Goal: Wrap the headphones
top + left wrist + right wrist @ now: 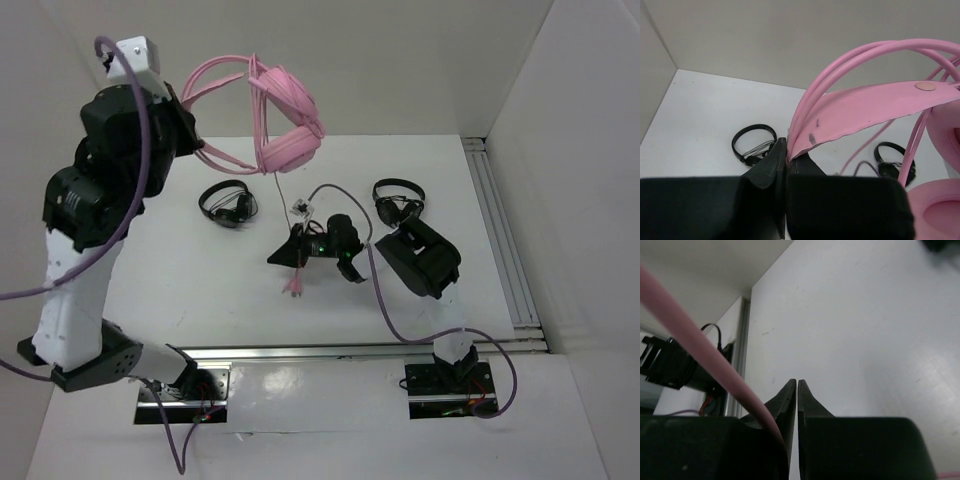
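The pink headphones (288,112) hang in the air at the back of the table, cups out to the right. My left gripper (197,148) is raised high and shut on the flat pink headband strap (865,110); the closed fingertips (786,145) pinch the strap's end beside the double wire band. The thin pink cable (279,190) drops from the lower cup to my right gripper (284,254), low over the table's middle. Its plug end (293,288) lies just past the fingers. In the right wrist view my right gripper (797,382) is shut, and the cable (700,347) crosses the left finger and disappears between the jaws.
Two small black headsets lie on the white table, one left of centre (228,204) and one right of centre (398,200); both show in the left wrist view (754,143) (895,159). A metal rail (500,240) runs along the right side and another (350,350) along the front. White walls enclose the back and sides.
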### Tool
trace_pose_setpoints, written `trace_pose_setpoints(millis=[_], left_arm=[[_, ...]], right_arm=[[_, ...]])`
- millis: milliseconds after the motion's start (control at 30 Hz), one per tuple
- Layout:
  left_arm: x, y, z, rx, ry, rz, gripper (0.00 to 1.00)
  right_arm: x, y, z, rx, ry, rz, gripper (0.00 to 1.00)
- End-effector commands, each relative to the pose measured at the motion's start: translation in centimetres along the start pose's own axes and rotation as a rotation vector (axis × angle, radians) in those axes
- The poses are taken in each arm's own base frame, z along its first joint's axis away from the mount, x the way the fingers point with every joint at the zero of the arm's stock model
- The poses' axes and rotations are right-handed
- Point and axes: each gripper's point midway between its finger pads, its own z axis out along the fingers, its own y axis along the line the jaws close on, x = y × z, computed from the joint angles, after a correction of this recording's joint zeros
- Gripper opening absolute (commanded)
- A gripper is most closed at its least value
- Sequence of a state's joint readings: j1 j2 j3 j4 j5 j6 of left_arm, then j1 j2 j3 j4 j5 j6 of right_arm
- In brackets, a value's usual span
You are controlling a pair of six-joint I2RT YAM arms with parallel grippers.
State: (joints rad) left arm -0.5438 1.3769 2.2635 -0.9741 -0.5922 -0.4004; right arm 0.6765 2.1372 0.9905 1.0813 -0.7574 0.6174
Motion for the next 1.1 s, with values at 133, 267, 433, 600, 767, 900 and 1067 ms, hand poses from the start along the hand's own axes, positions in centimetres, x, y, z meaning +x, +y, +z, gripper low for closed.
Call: trace_pose_setpoints(millis=[133,267,433,600,767,900,1067], left_arm=[[-2.4,2.2,7.2,-0.168,-0.101,-0.161,0.00],[2.6,5.0,11.1,-0.255,0.033,-0.141,0.00],[8.5,7.7,13.6,-0.338,0.126,-0.121,0.00],[16.5,9.3,13.8,-0.389,0.292,0.023,0.00],[21.8,8.5,12.7,-0.260,0.451,0.205,0.00],[24.4,6.3,10.4,-0.047,0.536,0.303,0.00],[26.7,2.8,6.7,0.164,0.625,0.392,0.00]], right_arm=[[-1.4,9.6,-3.5,-0.091,-0.129,-0.173,0.00],[-0.7,15.7,-5.4,-0.021,-0.109,-0.321,0.00],[0.7,22.2,-6.6,0.065,-0.027,-0.451,0.00],[-4.2,27.7,-8.2,0.055,0.006,-0.606,0.00],[-12.7,25.5,-10.4,0.351,0.036,-0.821,0.00],[-19.0,19.7,-13.2,0.664,0.063,-0.925,0.00],[-26.6,17.9,-16.2,0.852,-0.016,-1.003,0.00]])
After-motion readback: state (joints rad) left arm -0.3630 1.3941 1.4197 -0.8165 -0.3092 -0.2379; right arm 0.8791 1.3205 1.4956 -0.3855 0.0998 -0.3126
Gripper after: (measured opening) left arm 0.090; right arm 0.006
